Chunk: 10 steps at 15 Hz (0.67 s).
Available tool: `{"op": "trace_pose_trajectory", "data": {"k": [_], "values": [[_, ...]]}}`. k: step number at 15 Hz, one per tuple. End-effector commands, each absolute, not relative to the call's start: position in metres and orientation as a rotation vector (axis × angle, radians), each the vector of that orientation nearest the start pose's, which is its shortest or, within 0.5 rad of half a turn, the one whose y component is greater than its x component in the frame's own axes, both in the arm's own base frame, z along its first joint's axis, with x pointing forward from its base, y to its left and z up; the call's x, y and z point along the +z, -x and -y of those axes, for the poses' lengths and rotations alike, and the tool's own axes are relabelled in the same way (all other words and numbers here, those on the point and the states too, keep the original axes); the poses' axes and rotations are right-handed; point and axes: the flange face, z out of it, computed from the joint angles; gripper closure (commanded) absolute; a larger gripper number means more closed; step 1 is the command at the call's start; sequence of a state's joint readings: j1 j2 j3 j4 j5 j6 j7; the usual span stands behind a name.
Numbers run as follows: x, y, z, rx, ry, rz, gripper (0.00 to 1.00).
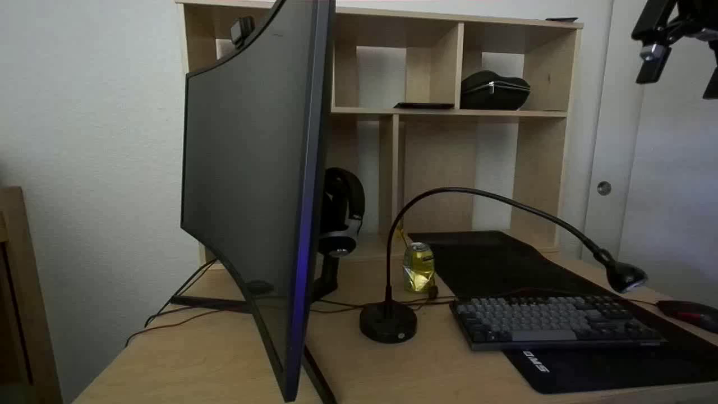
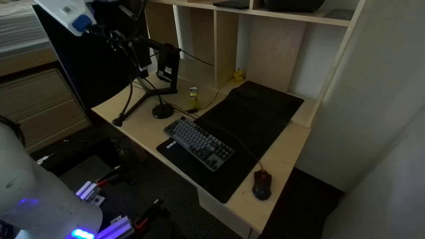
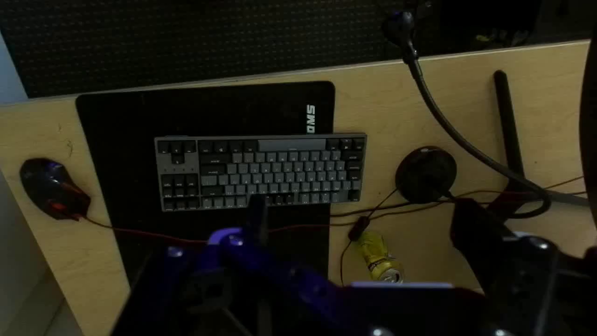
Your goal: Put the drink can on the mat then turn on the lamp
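Note:
The yellow-green drink can (image 1: 419, 269) stands upright and dented on the bare desk in both exterior views (image 2: 193, 98), between the lamp base and the mat. It also shows in the wrist view (image 3: 377, 256). The black mat (image 1: 477, 261) lies beside it, also in the other views (image 2: 265, 103) (image 3: 121, 121). The black lamp (image 1: 388, 322) arches over the keyboard; its head shows no light. Its base is also visible elsewhere (image 2: 162, 111) (image 3: 426, 175). My gripper (image 1: 681, 81) is open and empty, high above the desk; its fingers are wide apart in the wrist view (image 3: 361, 203).
The keyboard (image 3: 275, 172) lies on the mat, and a mouse (image 2: 262, 185) near its edge. A small inline cable switch (image 3: 359, 228) lies beside the can. A large curved monitor (image 1: 252, 140), headphones (image 1: 342, 207), loose cables and a shelf (image 1: 432, 112) stand around.

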<state>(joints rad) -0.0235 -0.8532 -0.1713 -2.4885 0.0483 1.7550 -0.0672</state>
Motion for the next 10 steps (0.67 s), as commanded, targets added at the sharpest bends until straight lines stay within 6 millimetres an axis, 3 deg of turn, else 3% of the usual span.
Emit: {"op": "trace_pose_trajectory", "data": {"k": [1,5,7,10], "values": [[0.562,-0.300,0.067,-0.191,2.969,-0.123,0.00],[0.562,-0.300,0.067,-0.191,2.969,-0.123,0.00],[0.561,-0.296,0.065,-0.077,2.951,-0.096,0.00],[0.559,-0.287,0.066,0.065,2.928,0.160,0.00]]}}
